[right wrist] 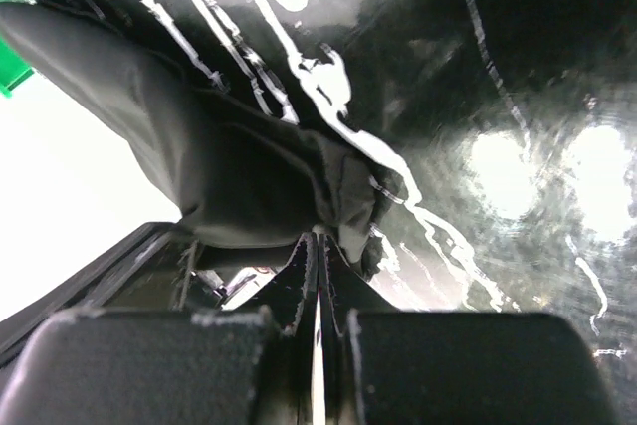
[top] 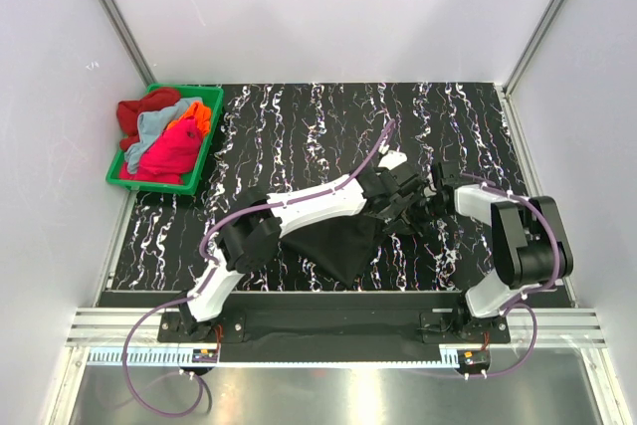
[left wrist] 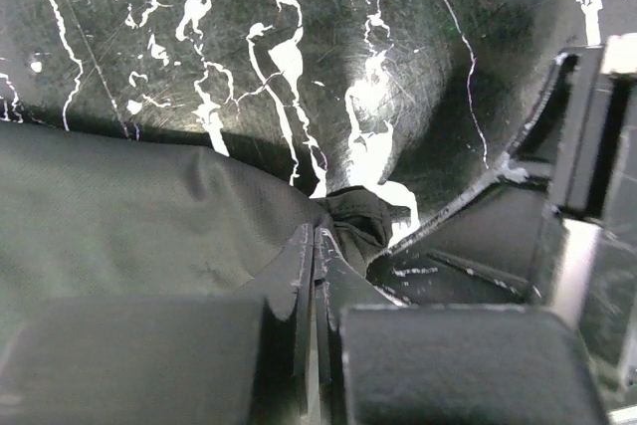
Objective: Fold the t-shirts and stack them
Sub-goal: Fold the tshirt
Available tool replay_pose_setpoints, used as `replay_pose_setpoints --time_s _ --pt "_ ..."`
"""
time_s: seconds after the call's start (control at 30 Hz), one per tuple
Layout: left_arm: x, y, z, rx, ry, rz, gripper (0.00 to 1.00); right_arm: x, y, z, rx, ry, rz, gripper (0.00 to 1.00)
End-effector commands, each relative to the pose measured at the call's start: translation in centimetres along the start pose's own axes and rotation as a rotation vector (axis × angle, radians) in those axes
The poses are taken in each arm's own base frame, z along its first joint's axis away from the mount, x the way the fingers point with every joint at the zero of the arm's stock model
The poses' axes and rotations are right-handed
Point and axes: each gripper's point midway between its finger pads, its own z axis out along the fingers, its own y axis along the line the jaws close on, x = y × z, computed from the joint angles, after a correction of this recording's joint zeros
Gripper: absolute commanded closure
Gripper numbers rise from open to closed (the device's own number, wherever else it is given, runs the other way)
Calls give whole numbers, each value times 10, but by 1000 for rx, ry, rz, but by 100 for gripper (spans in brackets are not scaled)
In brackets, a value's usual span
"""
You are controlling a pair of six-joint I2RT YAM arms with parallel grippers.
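Logging layout, biggest first. The table (top: 299, 126) is black with white veining. The bin (top: 149, 184) sits at its far left corner, well apart from both arms. It holds a loose heap: red shirt (top: 129, 114), light blue shirt (top: 157, 126), orange shirt (top: 202, 116), pink shirt (top: 171, 151). None look folded, and no stack is on the table.

The black shirt (top: 338, 246) lies near the table's middle, just ahead of the arm bases and partly under the left arm. It is bunched into a rough wedge, narrowing toward the near edge. It is drawn up to a point at its far right, where the two grippers meet.

The left gripper (left wrist: 311, 234) has its jaws pressed together on a puckered knot of black cloth. The right gripper (right wrist: 317, 241) is the same, with a fold of the shirt pinched at its tips. The two sit just beside each other, so both holds are on nearly the same spot.

Handling judgement: light, limp, no stiffness, not fragile. It will sag and drape from any hold, and the weave should not slip in the pads. Best taken at two well-separated points, such as hem corners or shoulders, so it hangs flat.

Which edge is pinched I cannot tell; black cloth on black table hides the seams.
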Motion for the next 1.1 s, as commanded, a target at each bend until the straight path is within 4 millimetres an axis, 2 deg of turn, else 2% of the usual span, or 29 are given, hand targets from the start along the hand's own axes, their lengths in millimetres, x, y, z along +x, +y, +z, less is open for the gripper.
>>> replay_pose_setpoints --time_s 0.0,0.17,0.4,0.67,1.07 --pt "-24 -5 -24 48 -71 -36 100 -8 5 7 -14 -11 -21 100" --pt "-25 -12 -26 82 -63 -35 100 -13 -20 20 61 -27 -16 100" --pt "-17 -23 -25 134 -29 -37 100 -23 -36 28 121 -59 -38 100" --pt "-11 -41 -21 201 -1 -36 100 -25 -35 29 121 -65 -28 100" --pt "2 -48 -14 224 40 -29 100 -24 -35 33 113 -43 -13 100"
